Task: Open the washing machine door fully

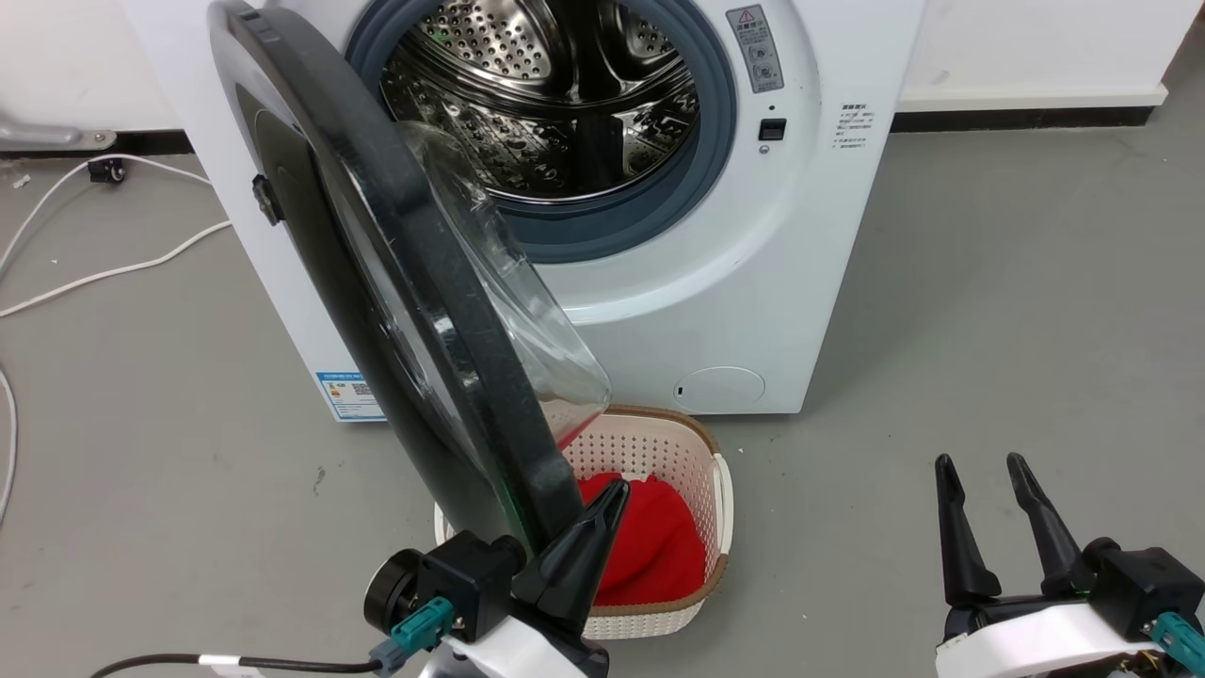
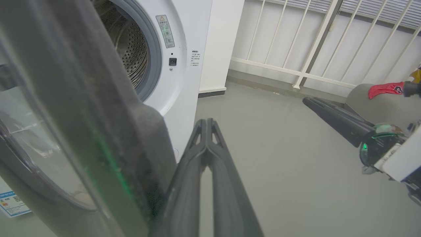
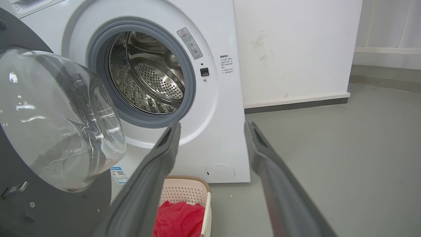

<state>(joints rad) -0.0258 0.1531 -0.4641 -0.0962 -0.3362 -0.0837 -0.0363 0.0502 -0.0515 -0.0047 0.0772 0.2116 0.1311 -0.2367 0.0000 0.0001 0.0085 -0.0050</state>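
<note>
Where the washing machine door (image 1: 471, 377) hangs from its left hinge, it stands partly open, glass bowl towards the drum; the left gripper (image 1: 614, 494), fingers pressed together, sits at the door's lower rim, contact unclear; next comes a cream basket (image 1: 720, 499) holding red cloth (image 1: 650, 551), before the washing machine (image 1: 828, 235); the right gripper (image 1: 981, 463) hovers spread, well apart from the door.

Head looks down, both wrists look level, all at the washing machine (image 1: 659, 311).
</note>
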